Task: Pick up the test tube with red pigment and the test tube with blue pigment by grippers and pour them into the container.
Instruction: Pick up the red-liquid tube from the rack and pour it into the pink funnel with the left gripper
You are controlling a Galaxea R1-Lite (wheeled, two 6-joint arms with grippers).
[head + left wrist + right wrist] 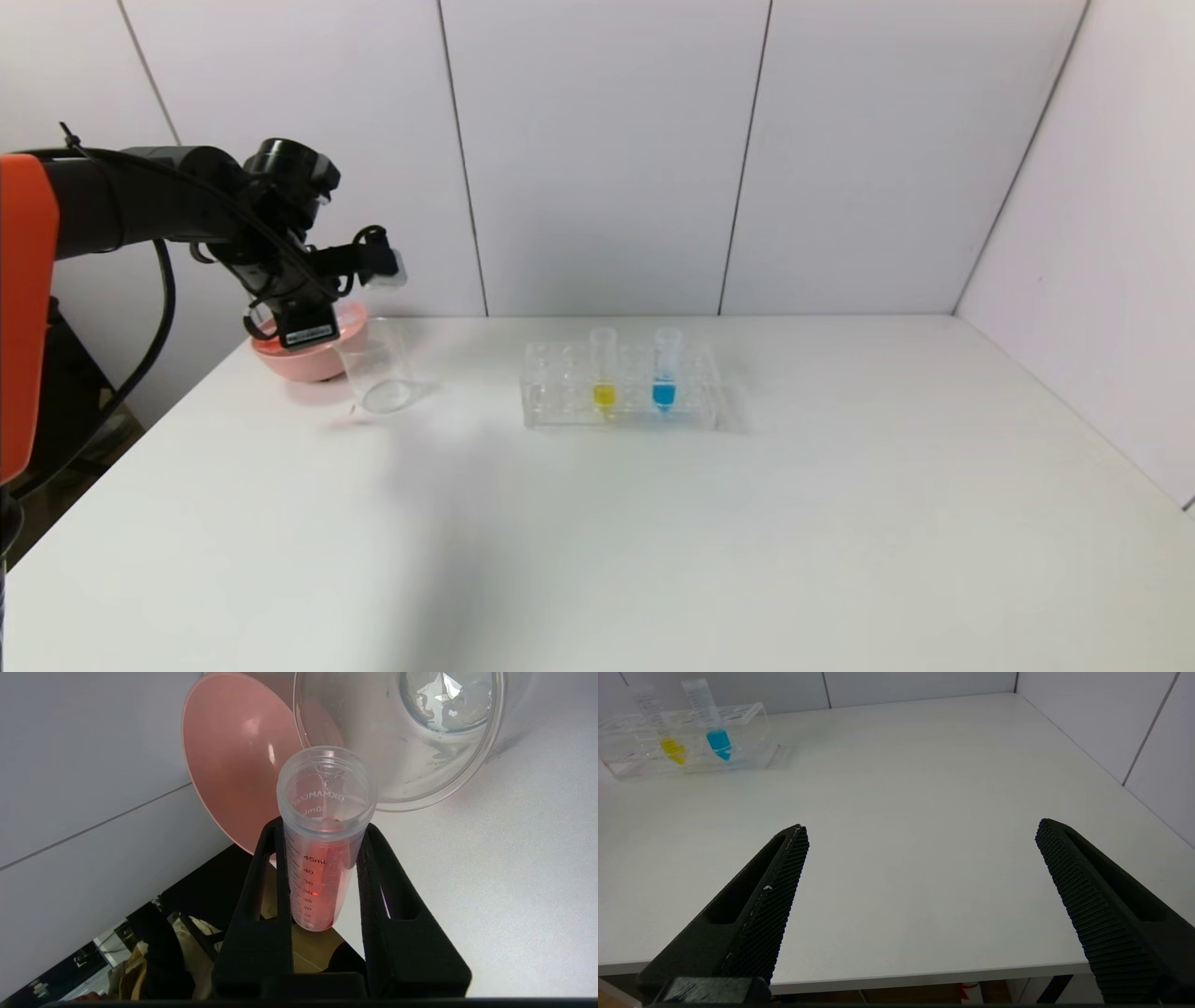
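Observation:
My left gripper (301, 315) is at the table's back left, shut on the test tube with red pigment (317, 872). The tube lies tilted, its open mouth at the rim of the container (397, 742), a clear beaker with a little clear liquid at its bottom. Red liquid spreads thinly along the tube's wall. In the head view the beaker (378, 369) stands just right of the gripper. The test tube with blue pigment (664, 369) stands upright in the rack; it also shows in the right wrist view (712, 718). My right gripper (922, 830) is open and empty above the table's front edge.
A pink bowl (303, 359) sits just left of the beaker, under my left gripper. The clear rack (560, 392) at mid-table also holds a tube with yellow liquid (603, 371). White walls close the back and the right side of the table (653, 541).

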